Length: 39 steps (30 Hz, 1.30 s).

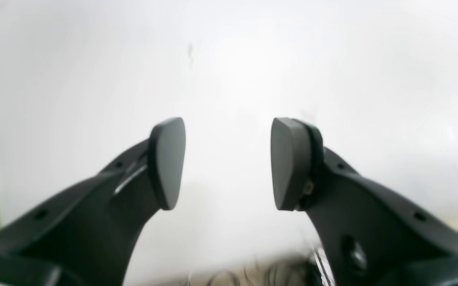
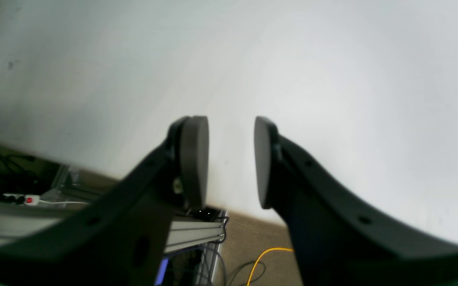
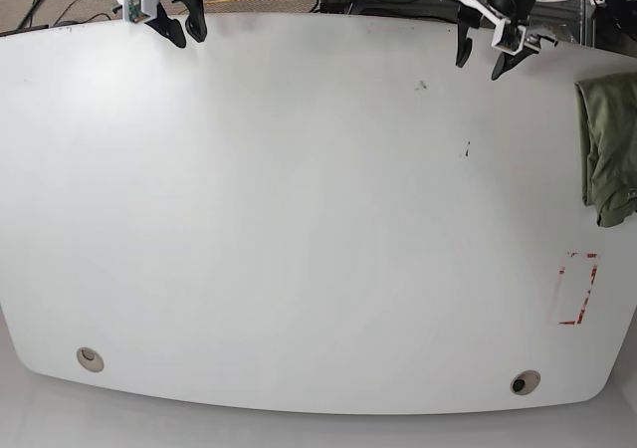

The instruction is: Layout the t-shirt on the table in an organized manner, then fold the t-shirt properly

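Black hands are hanging empty at the far rim while the shirt is sitting bunched off to one side.

Rubber pads on the left hand (image 1: pixel 228 163) are standing well apart over bare white, and the right hand (image 2: pixel 231 163) is showing a narrower gap with nothing between its pads; both are hovering at the far edge of the surface (image 3: pixel 299 219). Olive-green and crumpled, the t-shirt (image 3: pixel 607 147) is lying at the edge on the left arm's side, partly running out of the base view, near the red tape rectangle (image 3: pixel 576 289). Reaching from here is risking a pinch of several stacked layers, so the cloth could be lifting as a wad, or a careless tug could be dragging it off the rim.
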Available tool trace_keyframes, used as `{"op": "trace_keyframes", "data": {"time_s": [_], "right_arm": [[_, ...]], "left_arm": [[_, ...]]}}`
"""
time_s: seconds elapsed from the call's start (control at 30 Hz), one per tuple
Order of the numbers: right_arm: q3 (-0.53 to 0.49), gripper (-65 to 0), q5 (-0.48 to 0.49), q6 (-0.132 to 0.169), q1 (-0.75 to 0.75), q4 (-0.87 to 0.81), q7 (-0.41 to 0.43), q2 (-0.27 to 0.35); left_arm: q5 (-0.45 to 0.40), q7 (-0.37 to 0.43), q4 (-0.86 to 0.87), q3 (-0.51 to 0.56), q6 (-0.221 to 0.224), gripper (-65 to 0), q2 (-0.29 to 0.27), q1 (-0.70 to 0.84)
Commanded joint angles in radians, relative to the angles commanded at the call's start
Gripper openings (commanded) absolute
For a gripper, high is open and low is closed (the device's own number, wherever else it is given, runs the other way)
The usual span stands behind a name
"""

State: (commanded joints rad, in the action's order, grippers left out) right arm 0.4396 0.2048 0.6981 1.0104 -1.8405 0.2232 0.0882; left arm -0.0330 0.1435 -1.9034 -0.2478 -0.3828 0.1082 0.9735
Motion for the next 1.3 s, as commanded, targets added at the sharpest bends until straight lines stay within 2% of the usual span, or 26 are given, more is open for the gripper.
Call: {"op": "trace_keyframes", "data": {"time_s": [0.13, 0.3, 0.43, 0.53, 0.77, 0.97, 1.1, 1.3], "right_arm": [[-0.003, -46.1, 0.006, 0.000, 0.087, 0.002, 0.044, -0.002], [-0.005, -46.1, 0.009, 0.000, 0.153, 0.038, 0.052, -0.003], [-0.021, -46.1, -0.002, 0.000, 0.157, 0.141, 0.052, -0.006], [-0.072, -46.3, -0.002, 0.000, 0.143, 0.252, 0.055, 0.017], [-0.189, -46.3, -0.002, 0.000, 0.055, 0.529, 0.068, 0.063], [-0.255, -46.3, -0.003, -0.002, -0.055, 0.769, 0.161, 0.068], [-0.275, -46.3, -0.003, -0.004, -0.137, 0.908, 0.190, 0.068], [-0.275, -46.3, -0.003, -0.004, -0.267, 1.082, 0.190, 0.068]], "left_arm": [[0.000, 0.000, 0.002, -0.002, 0.000, -33.1, 0.000, 0.100], [-0.002, 0.000, 0.038, -0.006, 0.002, -33.1, 0.000, 0.195], [-0.002, 0.000, 0.129, 0.005, 0.003, -33.1, 0.000, 0.226], [-0.002, 0.000, 0.242, 0.015, 0.003, -33.1, 0.000, 0.210], [-0.008, 0.000, 0.569, 0.095, 0.003, -33.1, 0.003, 0.061], [-0.008, 0.000, 0.873, 0.169, 0.005, -33.1, 0.003, -0.110], [-0.006, 0.000, 1.037, 0.199, 0.005, -33.2, 0.003, -0.216], [-0.006, 0.000, 1.201, 0.198, 0.006, -33.2, 0.003, -0.351]]}}
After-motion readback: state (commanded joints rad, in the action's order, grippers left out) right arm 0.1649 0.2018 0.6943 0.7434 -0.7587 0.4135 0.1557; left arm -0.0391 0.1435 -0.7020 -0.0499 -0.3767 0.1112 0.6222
